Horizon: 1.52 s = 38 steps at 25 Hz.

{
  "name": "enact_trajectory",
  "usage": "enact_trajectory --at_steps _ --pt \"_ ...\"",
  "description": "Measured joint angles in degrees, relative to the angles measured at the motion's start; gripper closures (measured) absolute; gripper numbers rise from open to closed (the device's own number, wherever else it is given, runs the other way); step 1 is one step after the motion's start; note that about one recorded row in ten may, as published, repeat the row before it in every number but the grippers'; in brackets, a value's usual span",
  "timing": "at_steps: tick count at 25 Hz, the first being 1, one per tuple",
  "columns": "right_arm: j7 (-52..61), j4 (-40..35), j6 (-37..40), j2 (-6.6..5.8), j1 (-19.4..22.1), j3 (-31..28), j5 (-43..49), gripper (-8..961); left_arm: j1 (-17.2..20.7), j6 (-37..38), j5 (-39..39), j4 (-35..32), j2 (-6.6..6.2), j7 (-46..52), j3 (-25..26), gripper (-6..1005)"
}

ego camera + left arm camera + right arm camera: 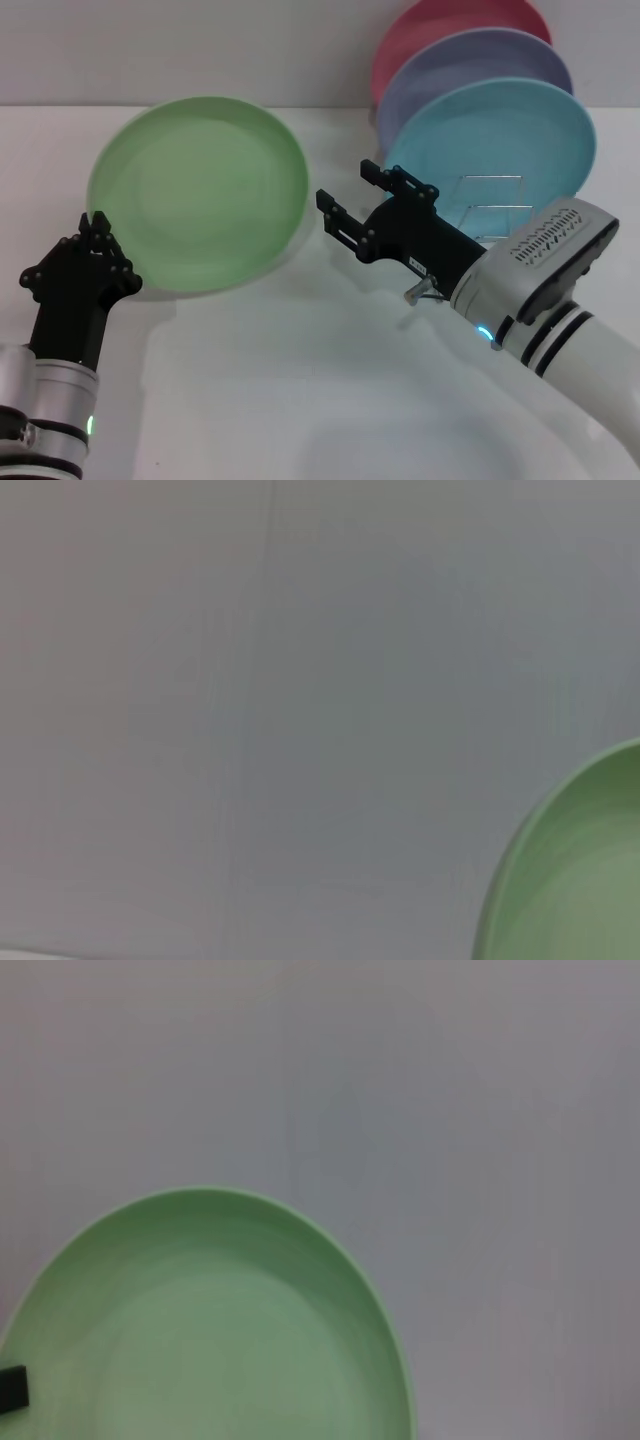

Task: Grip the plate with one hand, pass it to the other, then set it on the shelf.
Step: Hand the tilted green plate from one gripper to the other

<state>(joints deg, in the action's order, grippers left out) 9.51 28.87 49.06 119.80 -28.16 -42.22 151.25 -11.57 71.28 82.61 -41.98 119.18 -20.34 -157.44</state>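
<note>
Now the green plate [200,190] is held up, tilted, by the left tool [97,232] clamped on its lower edge, while the right tool [345,205] waits with fingers apart just beside the opposite edge. If the left releases early, the plate may drop on the surface [300,400]. The rack [490,205] is mostly hidden behind the right tool and the blue plate [495,140], so free slots are hard to judge.

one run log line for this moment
left pincer: holding green plate up | right pincer: open beside plate rim | rack: awaiting plate
</note>
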Motion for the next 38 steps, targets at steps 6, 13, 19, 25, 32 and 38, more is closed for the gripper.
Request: enact_trajectory --at_steps 6,13,19,25,32,38 --pt "0.37 -0.50 -0.33 0.04 -1.07 0.04 0.00 286 -0.17 0.05 3.69 -2.16 0.00 -3.34 -0.43 966" --pt "0.48 -1.84 -1.24 0.08 -3.42 -0.01 0.00 286 -0.15 0.34 7.20 -5.73 0.00 -9.19 -1.52 966" --pt "0.51 -2.29 -1.37 0.08 -4.33 -0.04 0.00 286 -0.09 2.03 8.98 -7.29 0.00 -11.72 -2.94 966" --pt "0.84 -2.42 -2.15 0.08 -4.89 -0.48 0.00 287 0.04 3.22 9.46 -7.73 0.00 -11.90 -3.63 966" --pt "1.27 -2.57 -3.34 0.08 -5.58 -0.16 -1.79 287 0.07 3.56 9.51 -7.77 0.00 -11.38 -4.47 966" --pt "1.30 -2.51 -3.60 0.08 -5.77 0.15 -2.78 287 0.07 3.56 9.51 -7.77 0.00 -11.26 -4.85 966"
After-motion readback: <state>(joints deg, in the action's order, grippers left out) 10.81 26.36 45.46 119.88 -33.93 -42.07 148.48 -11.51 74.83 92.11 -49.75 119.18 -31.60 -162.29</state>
